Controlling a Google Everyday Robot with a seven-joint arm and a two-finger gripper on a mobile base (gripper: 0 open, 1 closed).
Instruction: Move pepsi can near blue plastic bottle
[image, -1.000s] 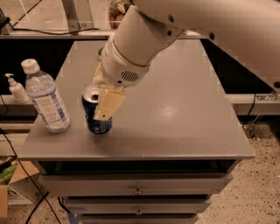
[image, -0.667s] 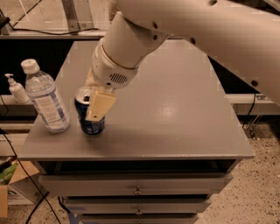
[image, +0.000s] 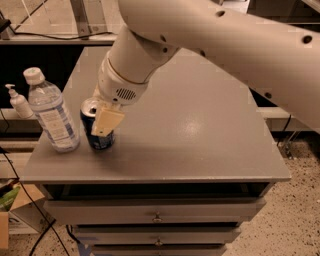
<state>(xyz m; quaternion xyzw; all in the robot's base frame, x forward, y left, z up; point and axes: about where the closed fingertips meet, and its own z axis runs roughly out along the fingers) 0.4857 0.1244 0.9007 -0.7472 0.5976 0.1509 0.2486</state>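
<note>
While the white arm (image: 215, 35) reaches down from 1 o'clock across the camera view, its gripper (image: 98, 125) sits low over the left part of the grey table (image: 200, 125), at about 9 o'clock from the table's middle. The claw is opening around the pepsi can (image: 103, 143): one tan finger (image: 106, 121) lies flat against the can's near side, slanting from 1 o'clock down to 7 o'clock, and the other is hidden behind the can. The can stands upright on the tabletop, its silver top showing at 10 o'clock from the finger and its dark blue body showing below and beside it.

Just beside the can, at 9 o'clock from it, stands the blue plastic bottle (image: 52, 117), upright, with its white cap on and its label facing the camera. Bottle and can are very close; whether they touch cannot be told. Both are near the table's front left corner, at about 8 o'clock on the tabletop.

Off the table, at 10 o'clock from the bottle, a small white pump bottle (image: 20, 103) stands on a lower ledge. Below the tabletop, at 6 o'clock, drawers (image: 157, 217) with small metal pulls are stacked. A speckled floor (image: 300, 200) shows at 4 o'clock.
</note>
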